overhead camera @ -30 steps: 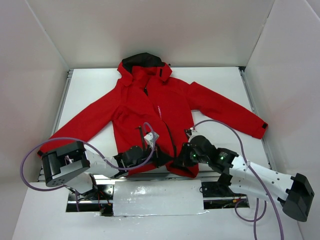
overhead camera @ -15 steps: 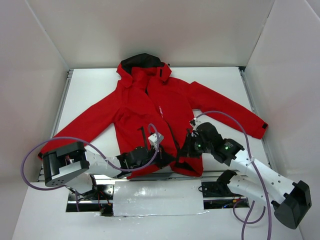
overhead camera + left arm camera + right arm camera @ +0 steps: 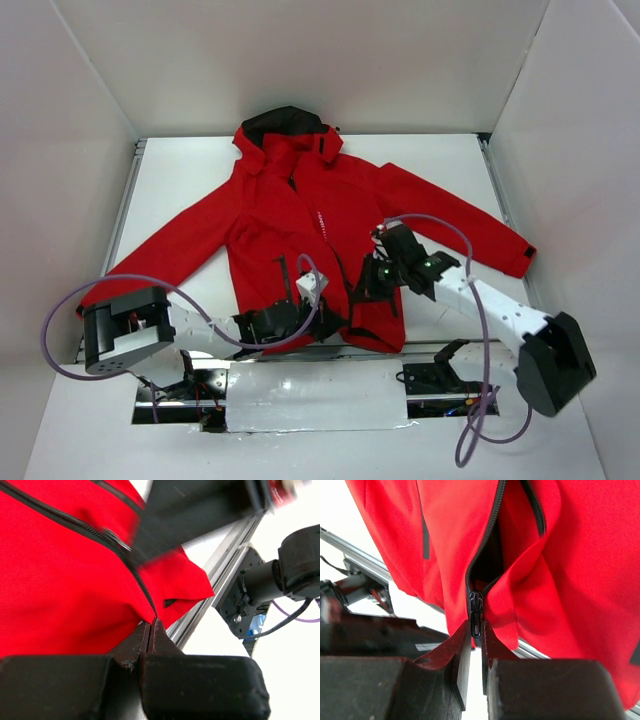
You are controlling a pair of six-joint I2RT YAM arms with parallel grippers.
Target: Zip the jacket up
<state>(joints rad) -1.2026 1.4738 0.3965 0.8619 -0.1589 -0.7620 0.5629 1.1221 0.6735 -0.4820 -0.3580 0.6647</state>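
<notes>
The red jacket (image 3: 280,220) lies spread face up on the white table, hood at the far end, its front zipper (image 3: 330,250) running down the middle. My left gripper (image 3: 328,322) is at the bottom hem. In the left wrist view it (image 3: 150,624) is shut on the hem where the zipper (image 3: 145,587) ends. My right gripper (image 3: 362,290) is a little farther up the zipper. In the right wrist view it (image 3: 476,627) is shut on the black zipper pull (image 3: 476,611). Above the slider the two front edges of the jacket (image 3: 570,580) gape apart.
An aluminium rail (image 3: 220,585) runs along the table's near edge just below the hem. A silver-taped plate (image 3: 315,395) lies between the arm bases. Purple cables (image 3: 120,285) loop from both arms. White walls enclose the table on three sides.
My right gripper has moved up the jacket, away from the hem, keeping the zipper pull. The left gripper has shifted slightly right and still holds the hem.
</notes>
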